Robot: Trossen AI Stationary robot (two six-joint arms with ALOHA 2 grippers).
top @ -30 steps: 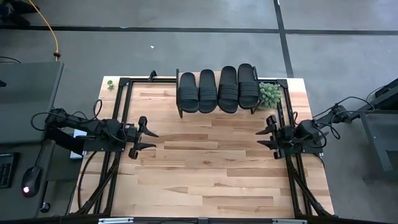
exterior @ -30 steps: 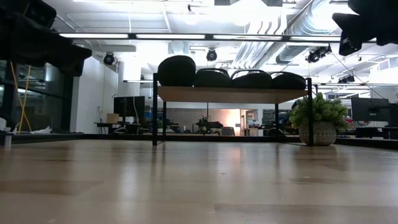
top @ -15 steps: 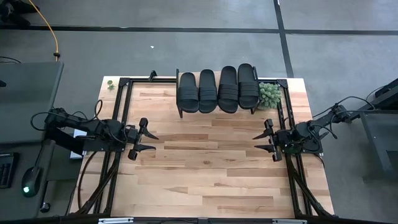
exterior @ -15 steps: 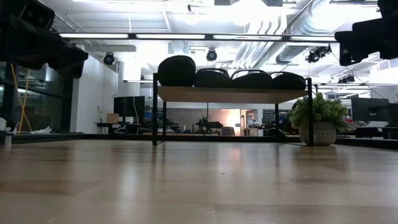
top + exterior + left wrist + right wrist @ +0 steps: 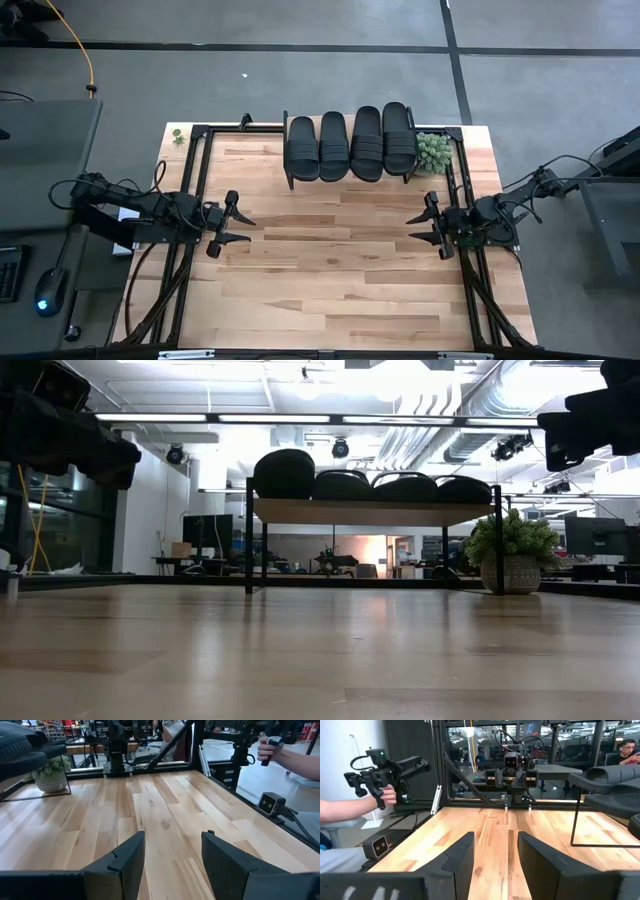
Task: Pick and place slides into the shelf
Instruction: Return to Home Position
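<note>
Four black slides (image 5: 350,145) lie side by side on the shelf (image 5: 290,183) at the table's far edge, soles down on its wooden top (image 5: 370,512); in the low view their rounded ends (image 5: 370,485) show above the board. My left gripper (image 5: 235,222) hovers open over the table's left side, pointing right, with nothing between its fingers (image 5: 172,837). My right gripper (image 5: 425,226) hovers open over the right side, pointing left, also empty (image 5: 495,837). Both are well nearer than the shelf.
A small potted plant (image 5: 433,152) stands just right of the shelf. Black frame rails (image 5: 195,190) run along the table's left and right sides. A person's hand with a controller (image 5: 272,747) shows beyond the table edge. Bare wood (image 5: 330,260) lies between the arms.
My right gripper has shifted a little toward the table's near edge and left, then held still. The slides and the shelf have not moved.
</note>
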